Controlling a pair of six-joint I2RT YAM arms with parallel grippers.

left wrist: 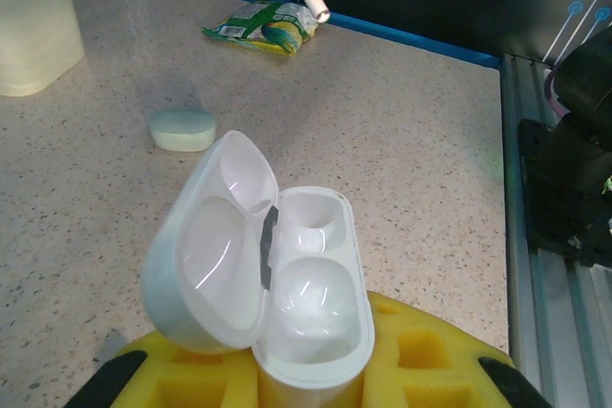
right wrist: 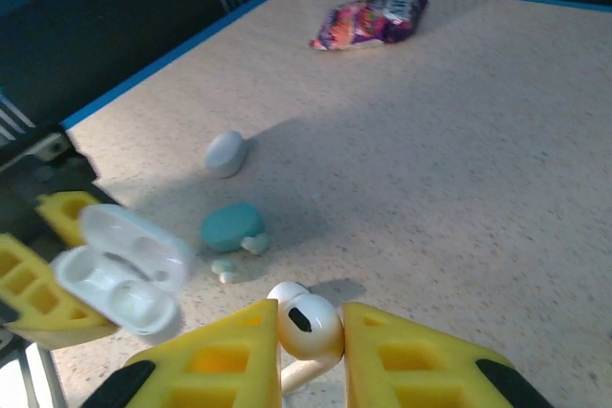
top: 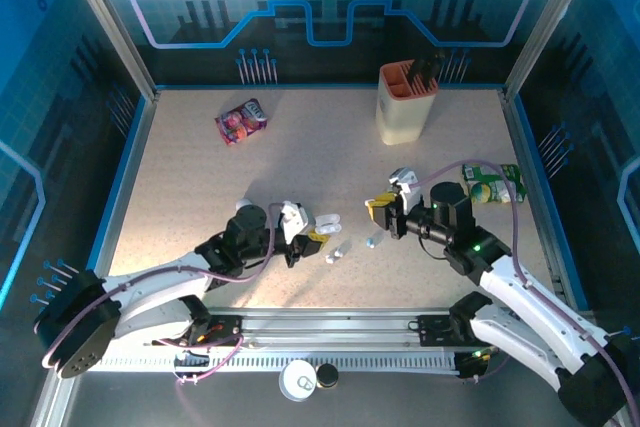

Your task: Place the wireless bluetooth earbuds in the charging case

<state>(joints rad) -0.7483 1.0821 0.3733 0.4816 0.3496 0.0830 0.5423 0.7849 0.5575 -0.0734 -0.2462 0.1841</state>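
At the middle of the desk, left end effector clamps the open charging case, right end effector pinches a white earbud; advise aligning stem over socket, lowering slowly.

The charging case and earbud are white (glossy), the table speckled beige.
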